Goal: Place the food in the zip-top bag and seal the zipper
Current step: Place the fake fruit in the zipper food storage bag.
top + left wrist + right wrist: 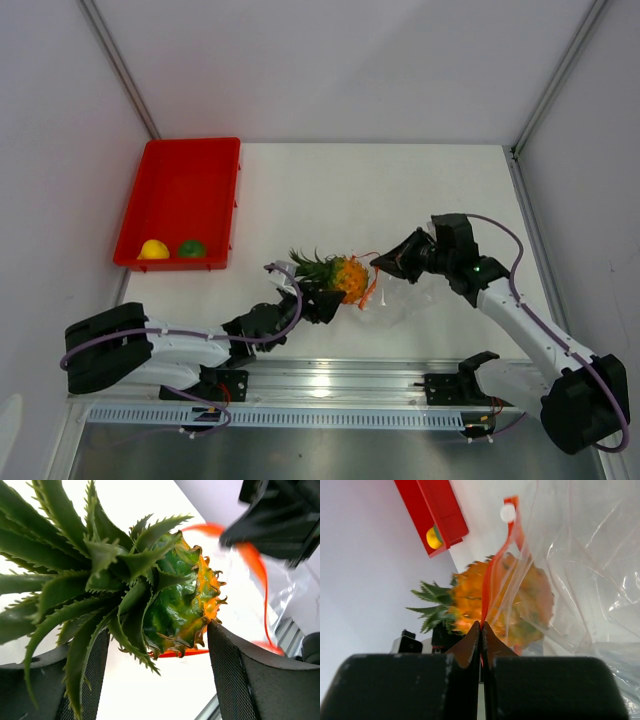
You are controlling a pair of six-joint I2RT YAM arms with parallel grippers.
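The orange pineapple [345, 275] with its green crown is held off the table by my left gripper [322, 300]. In the left wrist view the pineapple [175, 600] spans the two fingers, which press on its crown end; the gripper [155, 635] is wide open around it. My right gripper [385, 262] is shut on the red zipper [495, 570] of the clear zip-top bag [405, 300] and holds its mouth up. The pineapple's body [470, 600] sits at the mouth, partly behind the plastic [590, 580]. The yellow fruit [153, 249] and the green fruit [191, 248] lie in the red tray.
The red tray [185, 180] stands at the back left of the white table, near the left wall. A metal rail [330, 385] with the arm bases runs along the near edge. Walls enclose the table on three sides.
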